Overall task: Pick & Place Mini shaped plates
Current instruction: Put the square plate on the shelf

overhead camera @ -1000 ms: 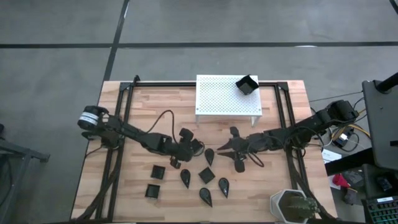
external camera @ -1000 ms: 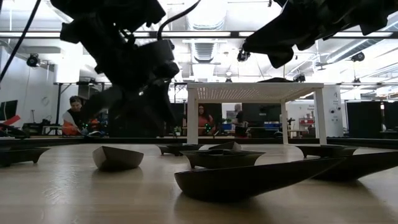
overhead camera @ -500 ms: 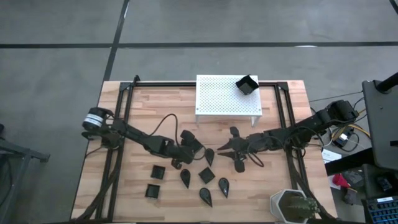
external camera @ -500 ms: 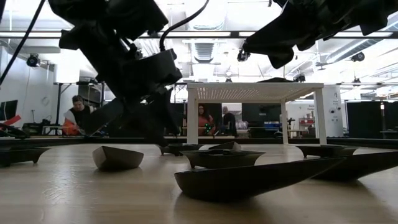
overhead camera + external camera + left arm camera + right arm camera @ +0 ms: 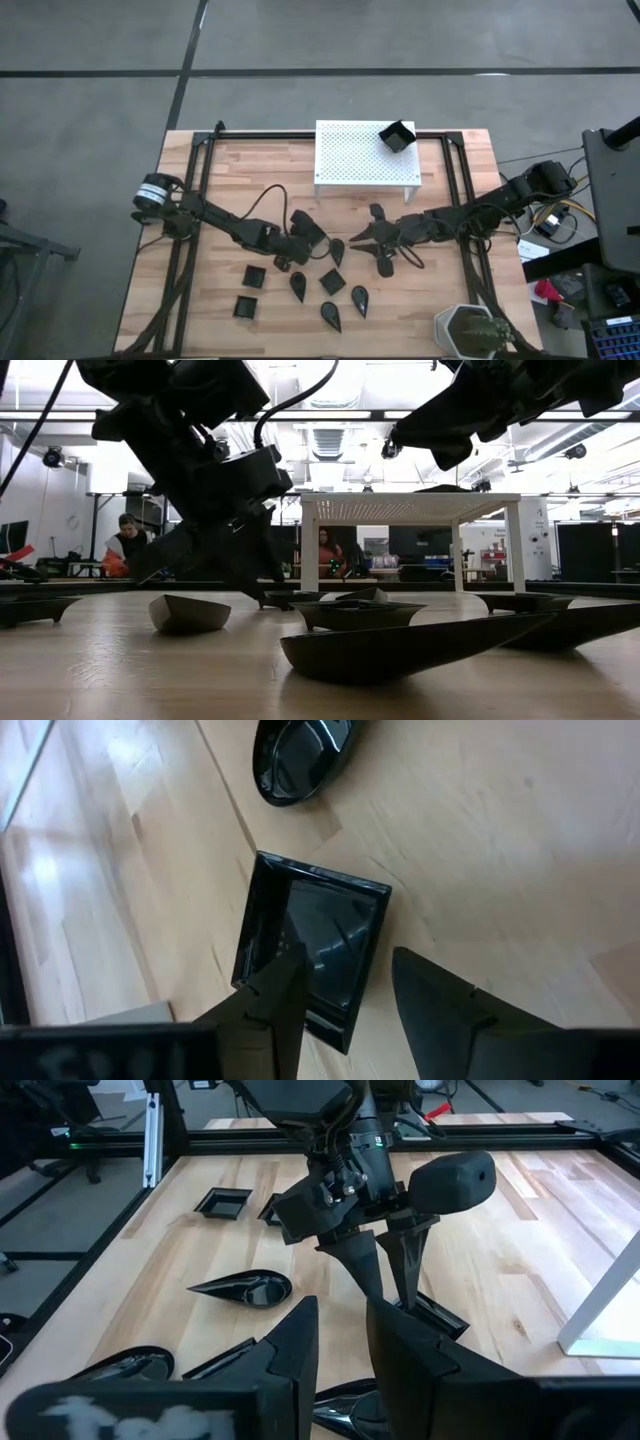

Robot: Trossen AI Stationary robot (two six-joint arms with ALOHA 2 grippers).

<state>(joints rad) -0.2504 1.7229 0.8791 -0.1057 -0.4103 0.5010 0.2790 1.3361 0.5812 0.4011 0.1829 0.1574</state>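
Small glossy black plates lie on the wooden table: squares (image 5: 253, 275), (image 5: 245, 306), (image 5: 332, 282) and teardrops (image 5: 338, 250), (image 5: 299, 285), (image 5: 330, 316). One more square plate (image 5: 397, 136) sits on the white stand's top. My left gripper (image 5: 288, 258) is open and low over another square plate (image 5: 315, 945). Its fingers stand on either side of that plate's rim. My right gripper (image 5: 362, 232) hovers mostly shut and empty above the teardrops near the table's middle. My left gripper (image 5: 345, 985) comes from above, pointing down. One finger (image 5: 280, 995) is over the square plate's hollow and the other (image 5: 435, 1000) is outside its rim (image 5: 365, 970). The plate lies flat on the table. I cannot tell whether the fingers touch it.
The white perforated stand (image 5: 350, 155) is at the table's far middle. A white pot with a green plant (image 5: 470, 330) stands at the near right corner. Black frame rails (image 5: 190, 200) run along both sides. Bare wood shows at the table's far left and near left.
My left gripper has come down a little over the square plate. The plates have kept their places.
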